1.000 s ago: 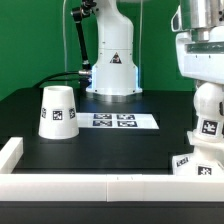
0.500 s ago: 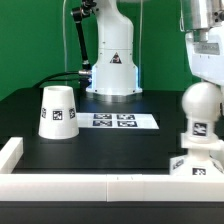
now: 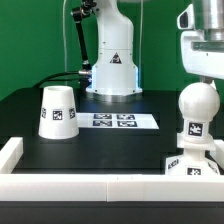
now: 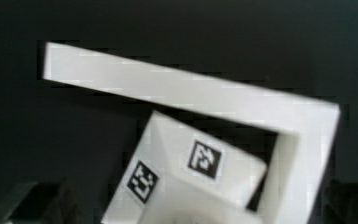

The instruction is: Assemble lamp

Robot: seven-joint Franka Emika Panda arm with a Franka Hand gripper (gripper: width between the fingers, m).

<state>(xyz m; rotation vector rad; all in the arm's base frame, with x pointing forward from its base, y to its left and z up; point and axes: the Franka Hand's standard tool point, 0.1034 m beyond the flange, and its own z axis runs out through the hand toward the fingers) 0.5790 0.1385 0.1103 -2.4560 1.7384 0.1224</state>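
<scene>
The bulb (image 3: 196, 115) stands upright in the base (image 3: 192, 166), directly below the gripper (image 3: 203, 45), so the bulb step looks done and the shade (image 3: 57, 111) seems next; the jaws are open, and they hold nothing. The shade sits well apart from the jaws, left of the marker board (image 3: 118, 121); the white wall (image 3: 70, 185) borders the black table (image 3: 100, 150), whose middle lies open.

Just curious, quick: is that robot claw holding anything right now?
Gripper: raised clear above the white ball-shaped plastic bulb, holding nothing visible; it is open.
</scene>
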